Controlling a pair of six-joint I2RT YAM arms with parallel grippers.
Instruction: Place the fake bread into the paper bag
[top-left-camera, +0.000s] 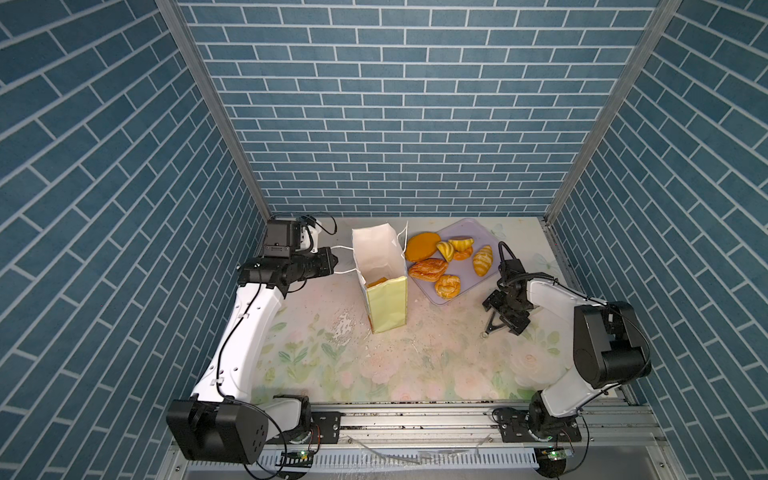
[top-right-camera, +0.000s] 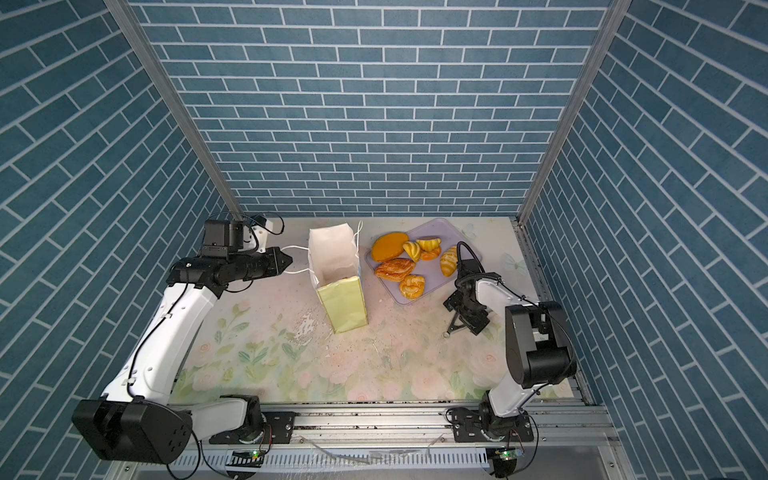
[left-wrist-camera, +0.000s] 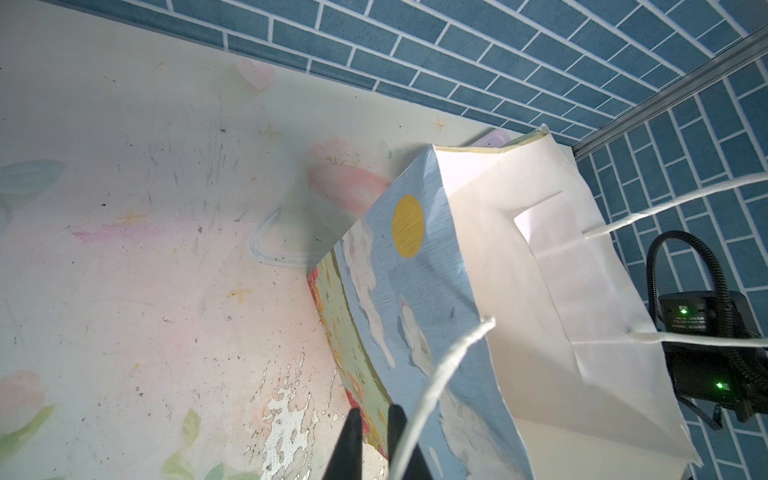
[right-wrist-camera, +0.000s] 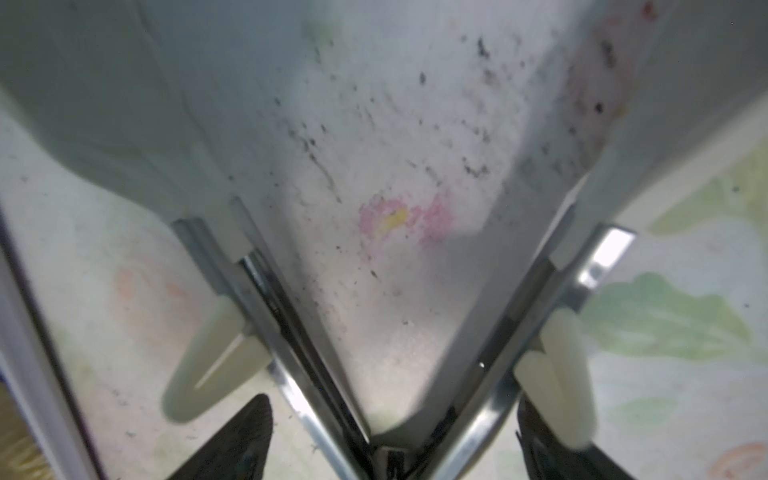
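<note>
The paper bag (top-left-camera: 386, 307) stands open in the middle of the table, with one piece of fake bread (top-left-camera: 378, 281) showing inside. My left gripper (top-left-camera: 334, 261) is beside the bag's mouth, shut on its white cord handle (left-wrist-camera: 440, 374), which stretches from the bag (left-wrist-camera: 415, 291) to the gripper (left-wrist-camera: 375, 411). Several more pieces lie on the lilac tray (top-left-camera: 478, 232): a flat round bun (top-left-camera: 422, 245), a croissant (top-left-camera: 483, 259), a brown pastry (top-left-camera: 427, 269) and small rolls. My right gripper (top-left-camera: 505, 318) hangs low over the table, nearer than the tray, shut on metal tongs (right-wrist-camera: 299, 332). The tongs are spread open and empty.
Blue brick-patterned walls close in the back and both sides. The floral tabletop (top-left-camera: 374, 365) is scuffed and flaking just left of the bag. A metal rail (top-left-camera: 415, 419) runs along the front edge between the two arm bases.
</note>
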